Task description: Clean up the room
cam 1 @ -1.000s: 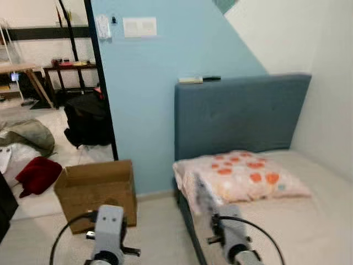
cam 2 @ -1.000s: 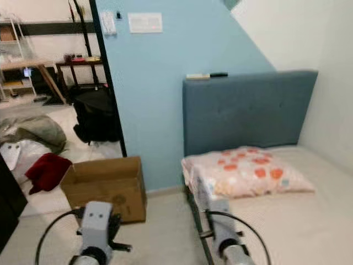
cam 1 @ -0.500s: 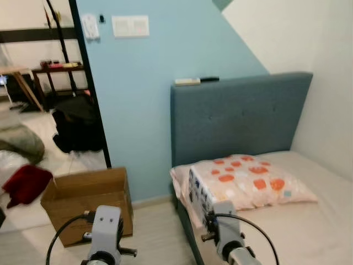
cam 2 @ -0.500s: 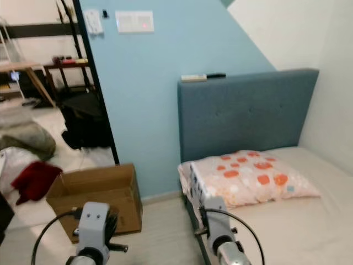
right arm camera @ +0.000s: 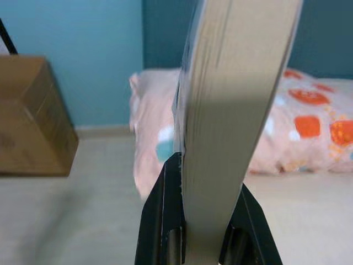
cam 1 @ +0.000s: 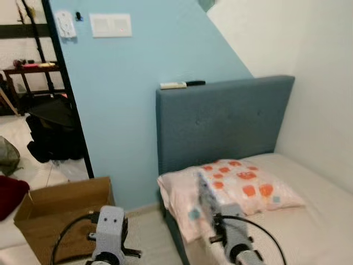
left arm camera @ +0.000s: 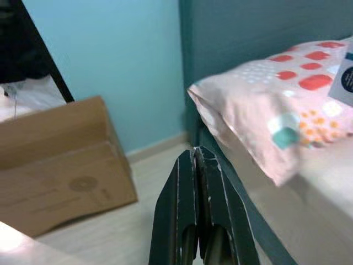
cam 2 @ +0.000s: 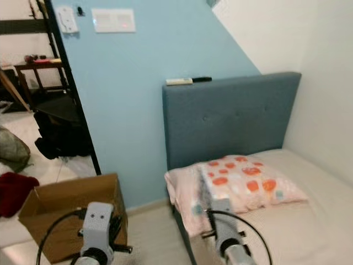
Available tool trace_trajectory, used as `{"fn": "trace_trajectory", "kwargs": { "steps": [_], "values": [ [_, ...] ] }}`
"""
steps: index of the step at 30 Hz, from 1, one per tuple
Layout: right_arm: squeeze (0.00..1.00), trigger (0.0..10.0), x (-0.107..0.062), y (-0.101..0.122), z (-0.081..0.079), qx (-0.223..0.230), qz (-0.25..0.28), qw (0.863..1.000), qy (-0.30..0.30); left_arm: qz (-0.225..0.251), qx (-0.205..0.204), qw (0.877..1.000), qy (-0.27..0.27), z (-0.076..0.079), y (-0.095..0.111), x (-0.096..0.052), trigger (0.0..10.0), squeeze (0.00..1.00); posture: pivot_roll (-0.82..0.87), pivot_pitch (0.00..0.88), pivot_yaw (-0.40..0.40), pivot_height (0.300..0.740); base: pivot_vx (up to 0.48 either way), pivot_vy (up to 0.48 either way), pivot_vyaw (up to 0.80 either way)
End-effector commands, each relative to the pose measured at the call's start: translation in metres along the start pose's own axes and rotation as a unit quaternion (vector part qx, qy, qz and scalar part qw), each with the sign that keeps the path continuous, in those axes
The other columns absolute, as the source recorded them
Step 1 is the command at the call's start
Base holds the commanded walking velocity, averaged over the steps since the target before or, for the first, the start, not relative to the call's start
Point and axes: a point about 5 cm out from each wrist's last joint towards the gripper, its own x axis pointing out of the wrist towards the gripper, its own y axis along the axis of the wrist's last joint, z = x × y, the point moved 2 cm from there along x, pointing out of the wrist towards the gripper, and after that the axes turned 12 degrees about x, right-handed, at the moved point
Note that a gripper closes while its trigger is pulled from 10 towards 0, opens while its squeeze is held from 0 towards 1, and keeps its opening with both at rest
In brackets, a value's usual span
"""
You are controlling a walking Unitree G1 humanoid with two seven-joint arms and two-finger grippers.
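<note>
Item in hand: a thin flat book with pale page edges and a patterned cover [right arm camera: 237, 105], clamped edge-on between the two black fingers of my right pincer [right arm camera: 205, 243], standing upright above it. In the head views the book [cam 1: 205, 194] was blurred, held low in front of me over the near corner of the beige mattress of the bed [cam 1: 309, 221], just before the pink pillow with orange and teal patches [cam 1: 242, 185]. My left pincer [left arm camera: 197, 165] was pressed fully together with nothing in it, pointing toward the floor between the open brown cardboard box [cam 1: 58, 212] and the bed's edge. Also noted: the grey-blue padded headboard [cam 1: 220, 121], with a white remote and a dark one lying on top of it [cam 1: 181, 84]; a pale blue wall with a white switch plate [cam 1: 110, 25]; a dark red cloth [cam 2: 12, 190] on the floor in the next room. Step, as I judged it: carrying the book to wherever it belongs, with no set-down begun. The next move called for choosing a spot, the box or some surface, turning toward it, lowering the book flat and then parting the fingers. Compared with one second before: the whole view had swung to the right, so box and doorway sat nearer the left edge, and the book stood more plainly in front of the pillow.
</note>
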Motion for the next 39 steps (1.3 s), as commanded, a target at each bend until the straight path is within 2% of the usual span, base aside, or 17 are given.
{"fn": "trace_trajectory", "kwargs": {
  "steps": [1, 33, 39],
  "values": [
    [0.0, 10.0, 0.0019, 0.0044, -0.0136, 0.008, 0.013, 1.0, 0.021, -0.016, 0.005, 1.0, 0.006, -0.0058, -0.0082, -0.0029, 10.0, 0.0, -0.04, 0.063, 0.004, 0.74, 0.3, 0.0, 0.0],
    [0.0, 10.0, 0.001, 0.0033, -0.0159, 0.005, 0.014, 1.0, 0.026, -0.013, 0.006, 1.0, 0.002, -0.0051, -0.0077, -0.0036, 10.0, 0.0, -0.04, 0.05, 0.003, 0.74, 0.298, 0.0, 0.0],
    [0.0, 10.0, 0.001, 0.0032, -0.0155, 0.003, 0.012, 1.0, 0.026, -0.014, 0.012, 1.0, -0.01, -0.0006, -0.0084, -0.0043, 10.0, 0.0, -0.04, 0.056, 0.002, 0.74, 0.0, 0.0, 0.0]
  ]
}}
